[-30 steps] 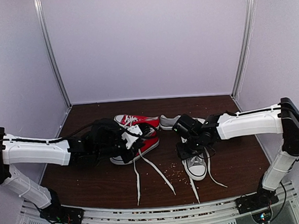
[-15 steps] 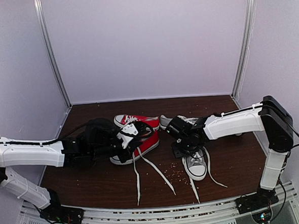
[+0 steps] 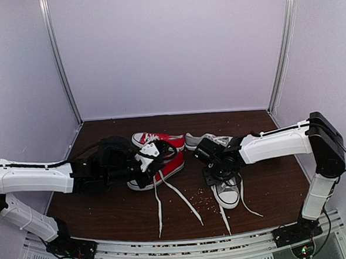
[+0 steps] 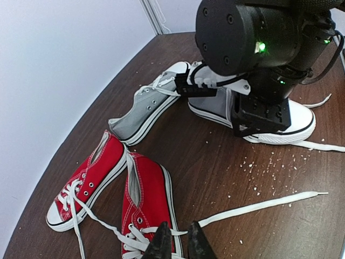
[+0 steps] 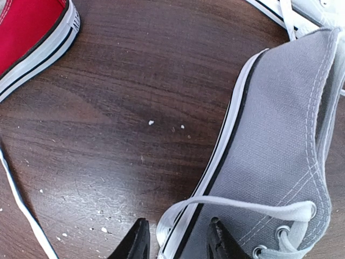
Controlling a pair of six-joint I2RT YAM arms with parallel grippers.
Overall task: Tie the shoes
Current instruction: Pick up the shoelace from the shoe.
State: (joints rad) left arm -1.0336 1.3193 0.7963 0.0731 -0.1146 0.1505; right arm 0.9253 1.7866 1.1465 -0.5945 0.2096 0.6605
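Note:
One grey shoe [image 3: 227, 192] stands toe toward me, and the other grey shoe [image 3: 198, 141] lies behind it. My right gripper [image 3: 214, 175] is open, low over the near shoe's heel side. In the right wrist view its fingertips [image 5: 177, 238] straddle the white sole edge and a white lace loop [image 5: 237, 204] of the grey shoe [image 5: 280, 156]. My left gripper [image 3: 158, 156] hovers over the near red sneaker [image 3: 166, 167]. In the left wrist view its tips [image 4: 179, 245] are nearly together, and the red sneaker's lace [image 4: 259, 205] crosses under them.
A second red sneaker [image 3: 159, 140] lies behind the first. Long white laces [image 3: 183, 202] trail toward the front edge. White crumbs [image 3: 200, 193] dot the brown table [image 3: 107, 210]. Grey walls enclose the back and sides. The left wrist view shows the right gripper [image 4: 259, 116] on the grey shoe [image 4: 145, 110].
My right gripper has shifted a little left and nearer over the grey shoe, its elbow drawn in. My left gripper has barely moved.

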